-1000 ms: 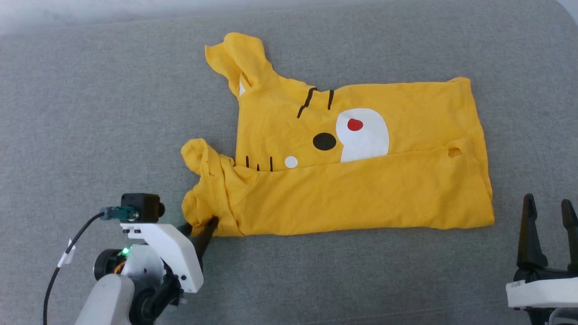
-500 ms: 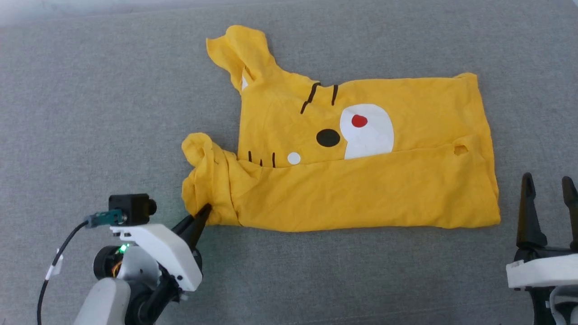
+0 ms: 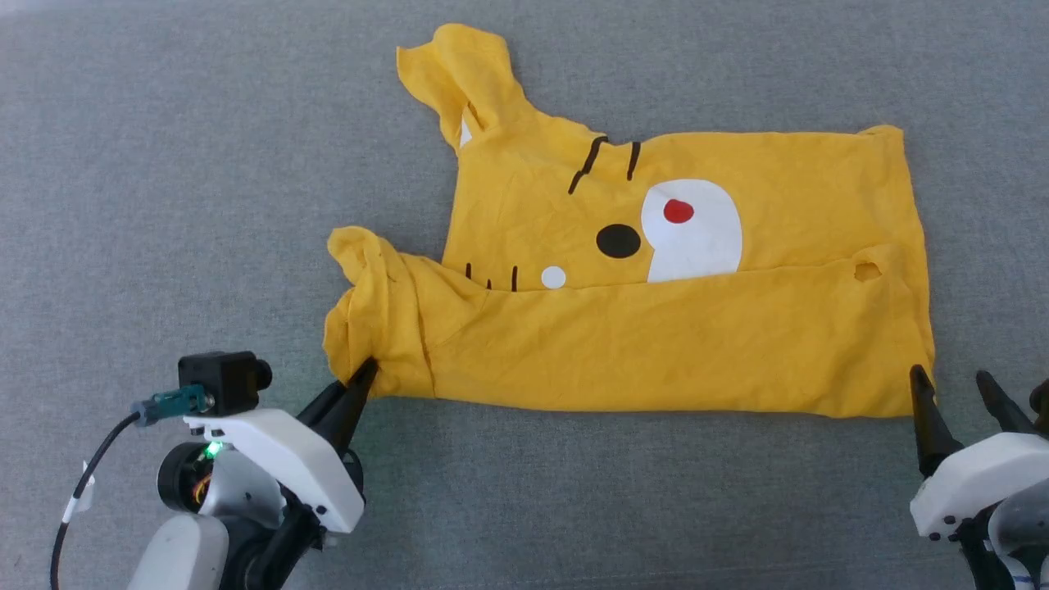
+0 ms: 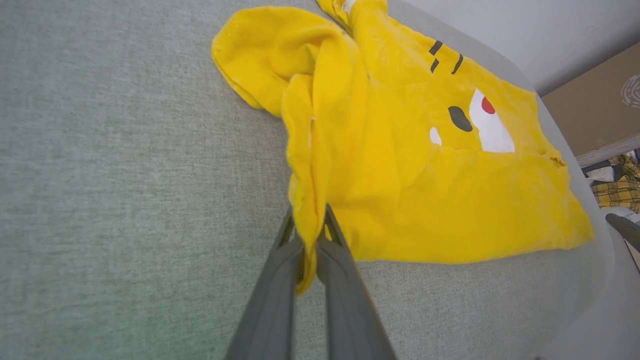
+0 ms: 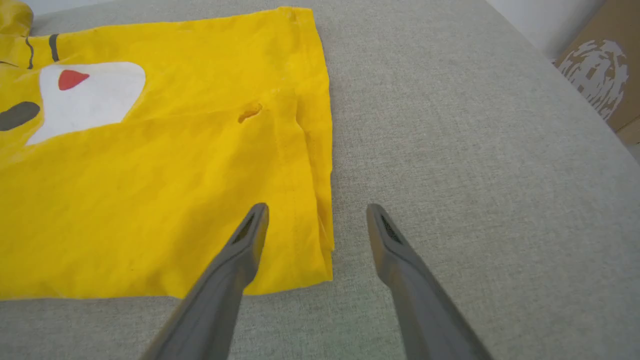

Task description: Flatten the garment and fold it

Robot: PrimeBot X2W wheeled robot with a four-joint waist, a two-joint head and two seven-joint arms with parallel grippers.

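Garment (image 3: 656,344) lying on grey fabric surface (image 3: 164,205), near half folded up over tiger face, sleeves bunching at robot's left end. Left gripper (image 3: 361,378) gripping bunched near-left corner, jaws pinching yellow cloth tight between them. Right gripper (image 3: 951,378) hovering at near-right corner, jaws spread wide, one finger over hem, other over bare surface.

surface: grey fabric-covered surface (image 3: 205,164) | on it: yellow garment (image 3: 656,344), partly folded, lying flat
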